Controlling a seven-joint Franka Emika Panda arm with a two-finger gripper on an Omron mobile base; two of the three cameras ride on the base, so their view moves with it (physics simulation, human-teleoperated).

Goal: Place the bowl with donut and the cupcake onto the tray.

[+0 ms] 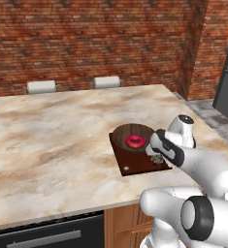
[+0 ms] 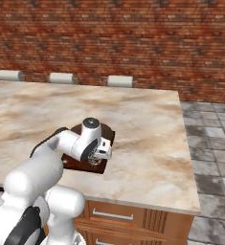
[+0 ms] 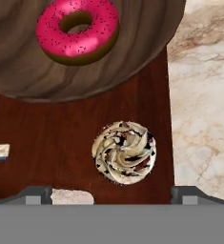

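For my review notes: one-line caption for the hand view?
Open gripper above cupcake on tray, beside bowl holding donut.

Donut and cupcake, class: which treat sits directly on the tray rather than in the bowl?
The cupcake, with swirled cream frosting, stands on the bare tray. The pink donut lies inside the wooden bowl.

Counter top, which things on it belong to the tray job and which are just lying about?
Job:
- bowl, on the tray
- donut, in the bowl
- cupcake, on the tray beside the bowl
- tray
- hand, open above the cupcake

Lying about:
- marble counter
- chair backs behind it
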